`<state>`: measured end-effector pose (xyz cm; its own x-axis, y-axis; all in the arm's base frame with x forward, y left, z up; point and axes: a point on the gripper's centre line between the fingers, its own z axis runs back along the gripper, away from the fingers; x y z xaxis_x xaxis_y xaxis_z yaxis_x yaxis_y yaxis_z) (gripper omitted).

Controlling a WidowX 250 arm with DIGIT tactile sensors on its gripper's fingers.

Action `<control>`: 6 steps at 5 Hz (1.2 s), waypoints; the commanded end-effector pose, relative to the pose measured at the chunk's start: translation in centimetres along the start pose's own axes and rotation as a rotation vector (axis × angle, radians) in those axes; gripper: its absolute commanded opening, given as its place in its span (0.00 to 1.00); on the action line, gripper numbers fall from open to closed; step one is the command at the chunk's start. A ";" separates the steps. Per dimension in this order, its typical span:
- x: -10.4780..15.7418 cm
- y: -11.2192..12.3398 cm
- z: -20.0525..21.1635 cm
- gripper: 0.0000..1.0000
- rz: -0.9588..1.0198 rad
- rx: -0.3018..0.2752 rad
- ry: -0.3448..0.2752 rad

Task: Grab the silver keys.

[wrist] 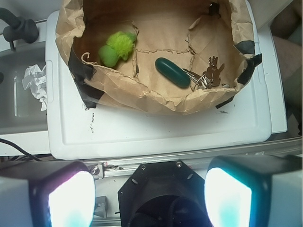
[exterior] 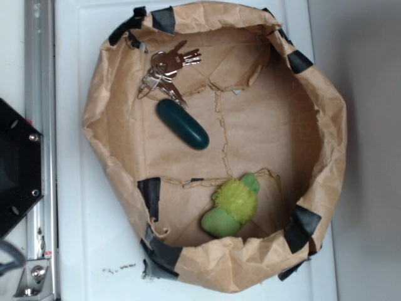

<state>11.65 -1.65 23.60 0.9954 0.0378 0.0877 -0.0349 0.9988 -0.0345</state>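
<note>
In the exterior view we find the silver keys (exterior: 168, 71) in the upper-left part of the crumpled brown paper basin (exterior: 100, 132), lying on its floor; the bunch runs from thin rings at lower left to shiny key blades fanned toward upper right. Just below them, nearly touching the rings, lies the smooth dark teal capsule (exterior: 182, 123), its long axis slanting from upper left to lower right. Further right and lower sits the fuzzy yellow-green toy (exterior: 232, 205). Black tape patches (exterior: 150, 195) hold the paper rim. Only the wrist view shows the gripper (wrist: 149, 196), well apart from the basin over the white tabletop (wrist: 156, 135), its jaws spread wide, and crumpled white paper (wrist: 36, 85) at left.
</note>
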 end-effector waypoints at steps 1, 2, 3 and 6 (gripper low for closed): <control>0.0 0.0 0.0 1.00 0.000 0.000 0.000; 4.8 0.6 -2.5 1.00 0.188 0.076 0.039; 9.7 1.9 -3.7 1.00 0.328 0.106 0.019; 11.8 5.2 -8.5 1.00 0.614 0.260 -0.216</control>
<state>23.96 3.17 14.58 0.7598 0.5779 0.2980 -0.6298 0.7679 0.1167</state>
